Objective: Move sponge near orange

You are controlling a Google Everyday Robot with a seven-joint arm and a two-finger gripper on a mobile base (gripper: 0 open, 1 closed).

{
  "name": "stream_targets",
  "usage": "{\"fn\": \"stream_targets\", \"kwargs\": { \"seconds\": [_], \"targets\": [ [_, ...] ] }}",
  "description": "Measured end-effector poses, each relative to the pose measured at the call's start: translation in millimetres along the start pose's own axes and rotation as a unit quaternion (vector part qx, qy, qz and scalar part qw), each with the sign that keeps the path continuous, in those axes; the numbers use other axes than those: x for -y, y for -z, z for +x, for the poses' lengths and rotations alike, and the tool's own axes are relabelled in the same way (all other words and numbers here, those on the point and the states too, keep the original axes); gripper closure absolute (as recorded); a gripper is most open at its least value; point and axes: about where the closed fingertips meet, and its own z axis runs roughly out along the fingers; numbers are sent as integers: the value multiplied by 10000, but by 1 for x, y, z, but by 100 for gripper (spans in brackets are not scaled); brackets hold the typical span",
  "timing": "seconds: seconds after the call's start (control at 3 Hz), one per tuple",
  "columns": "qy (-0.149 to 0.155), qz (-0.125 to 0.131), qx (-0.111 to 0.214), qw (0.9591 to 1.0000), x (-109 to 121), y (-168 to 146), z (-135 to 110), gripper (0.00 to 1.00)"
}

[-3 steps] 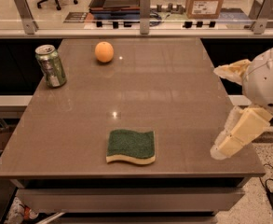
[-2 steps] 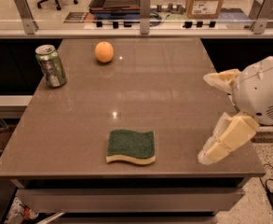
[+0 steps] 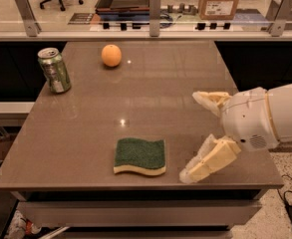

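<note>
Green-topped, yellow-edged sponge lies flat beside the spread pincer.

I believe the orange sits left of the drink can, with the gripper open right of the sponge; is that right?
Not quite: the camera view shows the orange right of the drink can; the gripper is open right of the sponge.

The sponge lies flat near the front edge of the worktop, its dark green side up over a pale yellow layer, its edges wavy. The small, round orange sits well apart at the far side. The pincer hovers just beside the sponge, fingers spread.
</note>
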Motion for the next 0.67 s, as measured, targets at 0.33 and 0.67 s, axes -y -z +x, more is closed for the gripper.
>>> {"fn": "stream_targets", "kwargs": {
  "seconds": [0.33, 0.67],
  "targets": [
    [-11, 52, 544, 9985, -7, -31, -1, 0],
    [63, 61, 794, 9968, -13, -57, -2, 0]
  ]
}}
